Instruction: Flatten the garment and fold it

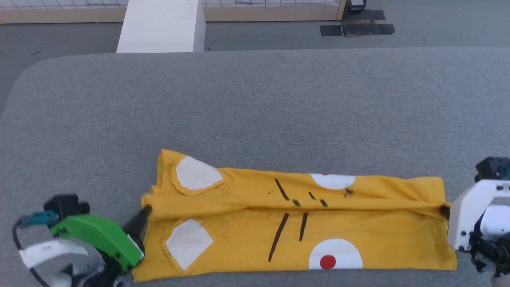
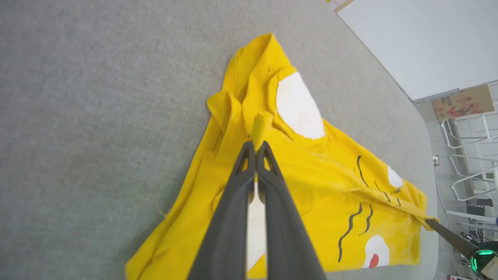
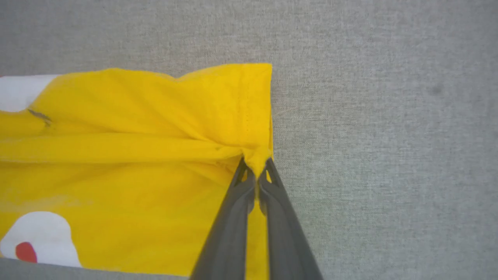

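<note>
The garment [image 1: 295,223], a bright yellow T-shirt with white patches, a red dot and black stripes, lies stretched sideways near the front edge of the grey surface, with a raised fold ridge running along its length. My left gripper [image 1: 146,209] is shut on the cloth at the ridge's left end; in the left wrist view its fingertips [image 2: 256,149] pinch a tab of yellow fabric of the garment [image 2: 311,167]. My right gripper [image 1: 444,210] is shut on the ridge's right end, at the hem, where the garment [image 3: 136,155] bunches into the gripper [image 3: 256,165].
The grey padded table [image 1: 255,103] stretches far behind the shirt. A white block [image 1: 161,26] stands on the floor beyond the table's far edge, with dark mats [image 1: 358,26] to its right. The shirt's near edge lies close to the table's front edge.
</note>
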Controlling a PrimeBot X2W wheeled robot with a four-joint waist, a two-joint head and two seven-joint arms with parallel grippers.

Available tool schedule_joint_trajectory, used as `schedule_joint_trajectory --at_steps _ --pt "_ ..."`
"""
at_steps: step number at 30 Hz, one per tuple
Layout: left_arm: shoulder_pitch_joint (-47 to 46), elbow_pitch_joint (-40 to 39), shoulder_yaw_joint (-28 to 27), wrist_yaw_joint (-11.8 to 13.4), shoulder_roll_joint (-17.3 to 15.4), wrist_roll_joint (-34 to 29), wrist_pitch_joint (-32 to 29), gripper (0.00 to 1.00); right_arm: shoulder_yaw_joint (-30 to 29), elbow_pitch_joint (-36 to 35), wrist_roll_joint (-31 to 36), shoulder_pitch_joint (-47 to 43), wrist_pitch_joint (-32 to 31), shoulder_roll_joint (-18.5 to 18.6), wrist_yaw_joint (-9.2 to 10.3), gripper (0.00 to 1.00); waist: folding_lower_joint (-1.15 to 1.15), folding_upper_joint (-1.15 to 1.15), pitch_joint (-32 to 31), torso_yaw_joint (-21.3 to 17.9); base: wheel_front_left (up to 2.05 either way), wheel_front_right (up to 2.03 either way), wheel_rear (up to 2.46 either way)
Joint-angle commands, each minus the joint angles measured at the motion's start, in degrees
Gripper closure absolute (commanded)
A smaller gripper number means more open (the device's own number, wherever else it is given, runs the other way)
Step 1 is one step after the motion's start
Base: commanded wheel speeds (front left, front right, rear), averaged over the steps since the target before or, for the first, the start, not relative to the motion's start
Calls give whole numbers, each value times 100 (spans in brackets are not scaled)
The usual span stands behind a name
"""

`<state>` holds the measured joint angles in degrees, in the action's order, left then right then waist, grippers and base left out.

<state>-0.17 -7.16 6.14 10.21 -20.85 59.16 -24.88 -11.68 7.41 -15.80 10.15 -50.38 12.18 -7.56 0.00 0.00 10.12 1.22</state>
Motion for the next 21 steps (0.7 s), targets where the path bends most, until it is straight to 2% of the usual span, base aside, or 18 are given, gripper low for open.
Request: schedule_joint_trajectory --at_steps 1,4,5,6,7,8,9,10,16,18,21 --pt "179 104 -2 21 43 21 47 100 -16 56 37 -129 44 -31 8 100 0 0 -29 27 0 0 0" --pt "369 530 87 3 149 74 43 100 14 163 56 -296 108 -125 8 100 0 0 -102 46 0 0 0" --pt "388 672 118 3 194 91 39 100 33 177 30 -326 177 -152 8 81 0 0 -124 51 0 0 0" --pt "389 778 144 2 215 89 37 100 40 195 -5 -347 236 -169 8 56 0 0 -155 54 0 0 0" --pt "386 896 158 11 230 80 46 100 30 219 -48 -379 285 -191 8 0 0 0 -199 51 0 0 0" --pt "386 980 158 26 245 83 50 100 19 224 -81 -408 322 -203 8 0 0 0 -241 43 0 0 0" --pt "383 1052 156 41 248 74 62 58 -11 211 -116 -447 351 -207 8 0 0 0 -279 34 0 0 0" --pt "371 1086 156 56 230 41 79 0 -37 188 -145 -481 364 -202 8 0 0 0 -316 28 0 0 0" --pt "162 818 36 322 -218 -392 171 0 -424 -560 -569 -812 18 27 8 0 0 0 -565 74 0 0 0" --pt "37 620 -29 383 -357 -631 372 0 -562 -781 -679 -849 -110 134 8 0 0 0 -560 97 0 0 0" --pt "-186 321 -91 243 -533 -1209 1143 0 -670 -897 -782 -752 -172 323 8 0 0 0 -491 103 0 0 0"
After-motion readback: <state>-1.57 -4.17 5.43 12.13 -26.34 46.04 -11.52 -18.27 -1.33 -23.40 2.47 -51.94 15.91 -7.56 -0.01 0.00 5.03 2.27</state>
